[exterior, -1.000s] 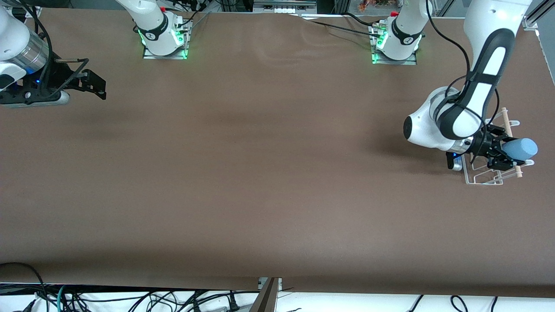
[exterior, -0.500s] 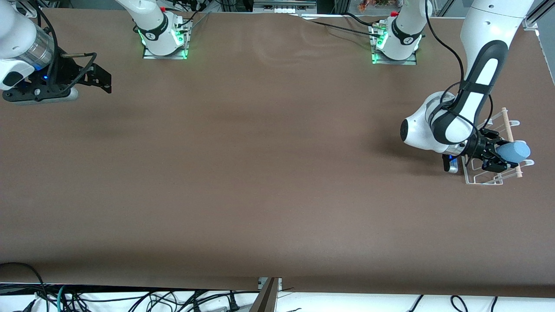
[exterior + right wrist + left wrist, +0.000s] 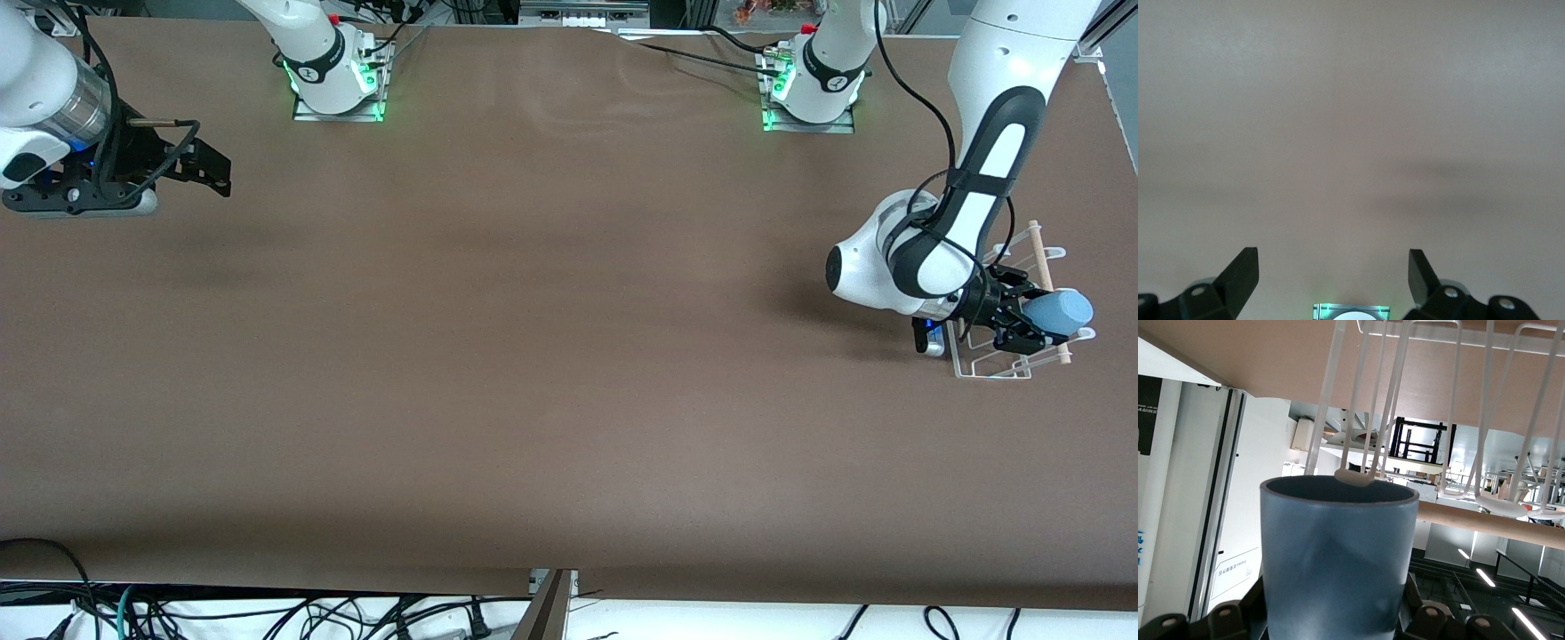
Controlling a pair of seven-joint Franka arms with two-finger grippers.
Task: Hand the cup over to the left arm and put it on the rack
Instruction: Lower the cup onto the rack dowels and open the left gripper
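Covering the table (image 3: 533, 356), brown mat, left end effector (image 3: 1022, 317) gripping cup (image 3: 1062, 309) over rack (image 3: 996, 366), perhaps touching, right end effector (image 3: 209, 171) open

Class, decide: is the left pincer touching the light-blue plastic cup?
Touching. In the left wrist view the left pincer is shut on the light-blue plastic cup, its black fingers pressed against both sides.

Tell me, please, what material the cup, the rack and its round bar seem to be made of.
The cup, held by the left pincer, looks like matte light-blue plastic: even colour, soft sheen, thin rim. The rack seems to be white-coated wire with white plastic ends; its thin rods are smooth and glossy. The round bar looks like bare light wood, pale tan and dull.
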